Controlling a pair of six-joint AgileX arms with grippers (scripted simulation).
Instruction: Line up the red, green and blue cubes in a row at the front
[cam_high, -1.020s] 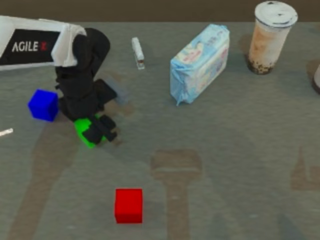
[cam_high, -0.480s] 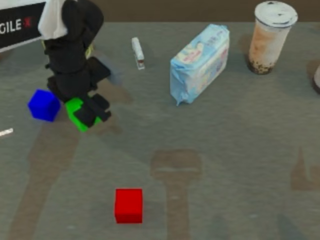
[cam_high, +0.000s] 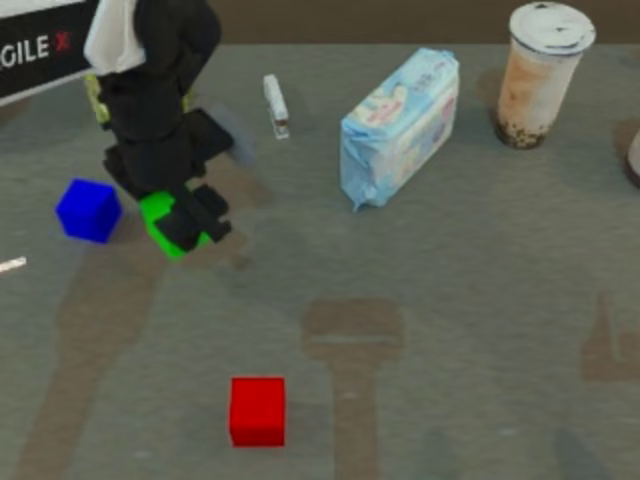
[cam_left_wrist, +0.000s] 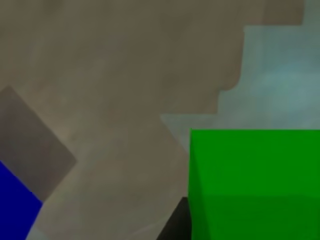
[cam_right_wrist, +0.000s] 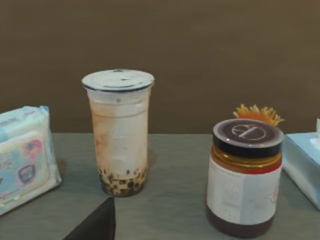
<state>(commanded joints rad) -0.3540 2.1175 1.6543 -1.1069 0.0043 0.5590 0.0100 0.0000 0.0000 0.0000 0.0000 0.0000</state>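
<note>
Green cube (cam_high: 160, 218) sits clamped in the left pincer (cam_high: 185, 222), toward the left side of the counter (cam_high: 470, 300) and about midway between its back and front edges; the black fingers (cam_high: 205, 212) cover its right part, so only its left and lower faces show from above. In the left wrist view the same green cube (cam_left_wrist: 252, 182) fills the near corner, with bare counter behind it. Whether it hangs clear of the counter or touches it I cannot tell.

Blue cube (cam_high: 88, 210) lies just to the left of the green one, near it but apart, resting on the counter; a corner of it (cam_left_wrist: 15, 205) also shows in the left wrist view. Red cube (cam_high: 257, 410) rests alone near the front edge, well apart from the other two and to their right.

Farther back, a small white stapler-like object (cam_high: 276, 106) lies right of the left arm. Right of that, a pack of wet wipes (cam_high: 400, 125) lies at a slant, and a lidded bubble tea cup (cam_high: 540, 75) stands upright at the back right.

Right arm is out of the top view; its wrist camera shows the cup (cam_right_wrist: 120, 132) and a dark-lidded jar (cam_right_wrist: 245, 177) standing side by side, apart. Its pincer's state cannot be told.
</note>
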